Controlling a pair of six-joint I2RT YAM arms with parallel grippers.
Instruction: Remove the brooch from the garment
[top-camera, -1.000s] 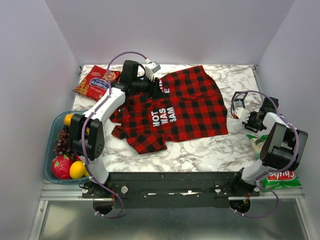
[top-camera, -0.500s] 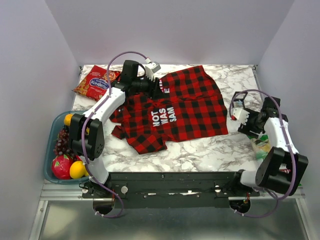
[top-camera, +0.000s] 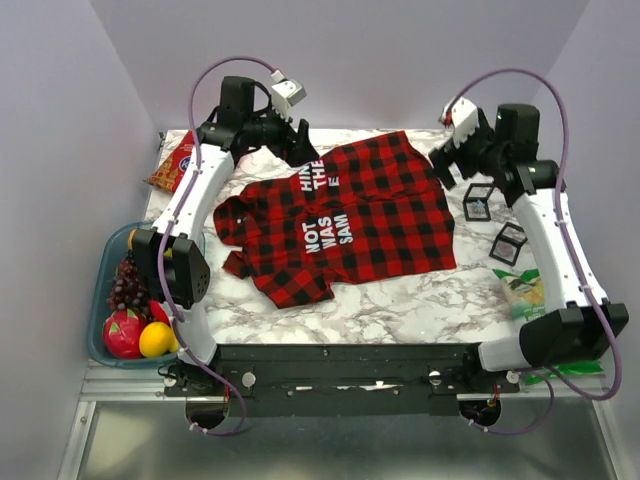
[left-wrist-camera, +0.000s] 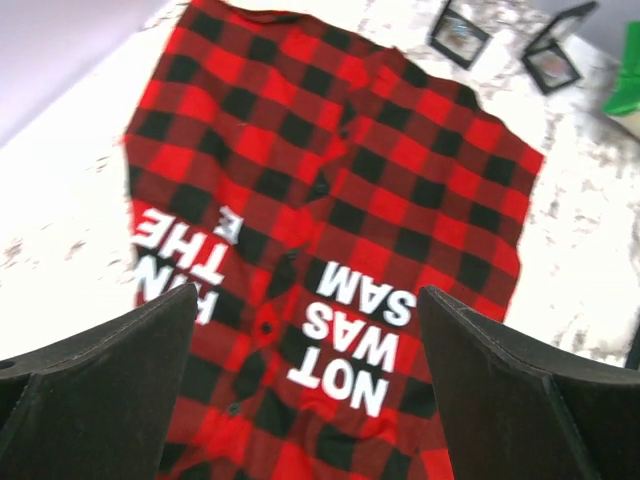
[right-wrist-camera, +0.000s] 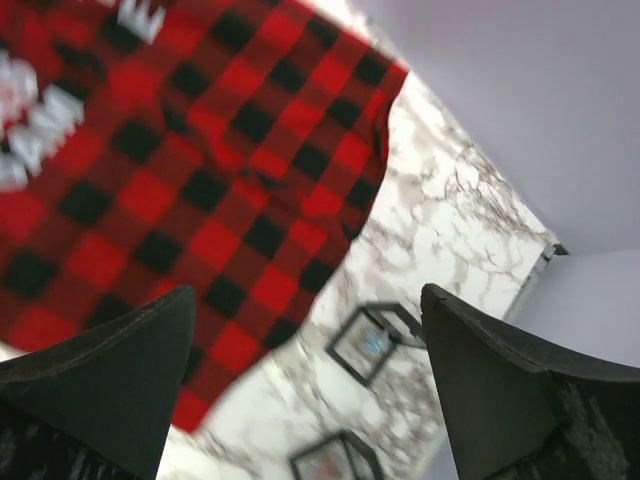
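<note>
The garment (top-camera: 350, 215), a red-and-black checked shirt with white lettering, lies spread flat on the marble table; it also shows in the left wrist view (left-wrist-camera: 330, 200) and the right wrist view (right-wrist-camera: 180, 170). No brooch shows on it. A small pale silvery blur sits inside a black-framed box (right-wrist-camera: 375, 343), too blurred to name. My left gripper (top-camera: 296, 150) hangs open and empty high over the shirt's back edge. My right gripper (top-camera: 446, 165) hangs open and empty above the shirt's right edge (right-wrist-camera: 307, 295).
Two small black-framed boxes (top-camera: 480, 202) (top-camera: 510, 243) lie right of the shirt. A blue tub (top-camera: 103, 262) of fruit stands at the left edge. A red snack packet (top-camera: 175, 168) lies back left, a green packet (top-camera: 525, 290) front right. Walls close three sides.
Both arms rose and swung toward the back. The left gripper rose higher over the shirt's back edge and opened. The right gripper left the table's right side and opened, uncovering two boxes.
</note>
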